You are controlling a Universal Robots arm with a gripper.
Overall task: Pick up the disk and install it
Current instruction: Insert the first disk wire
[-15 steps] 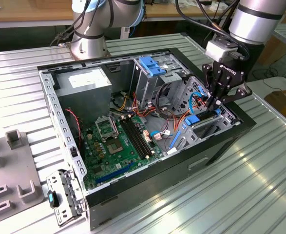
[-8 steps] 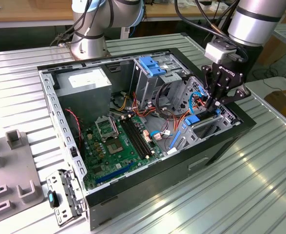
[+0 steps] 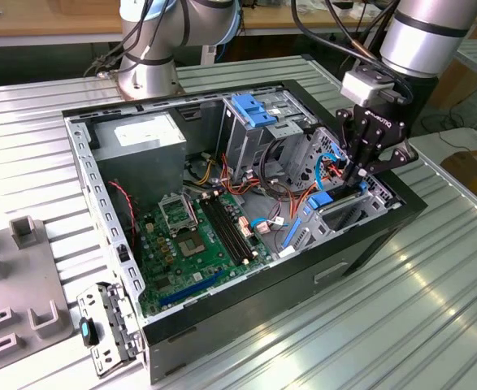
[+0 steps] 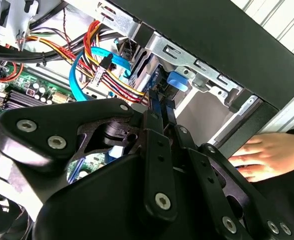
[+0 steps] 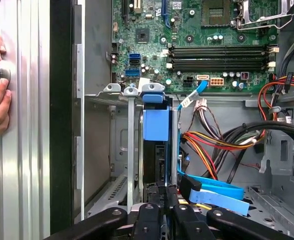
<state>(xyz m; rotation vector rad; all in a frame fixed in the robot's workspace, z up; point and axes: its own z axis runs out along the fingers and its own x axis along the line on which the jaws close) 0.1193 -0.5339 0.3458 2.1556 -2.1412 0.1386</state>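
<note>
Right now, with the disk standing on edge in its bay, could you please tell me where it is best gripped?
Grip the disk by its exposed narrow edge, pinching across the two flat faces and coming straight in through the open side of the case. Metal bay rails flank it closely, so no other side looks free. The end effector is shut on that edge.

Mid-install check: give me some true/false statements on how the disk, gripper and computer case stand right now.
1. The gripper is shut on the flat dark disk with its bright blue bracket. True.
2. The disk lies flat on the green motherboard. False: it stands on edge in the metal drive bay, beside the board.
3. A person's hand is outside the black computer case. True.
4. The case is closed. False: its side is open, with the motherboard exposed.
</note>
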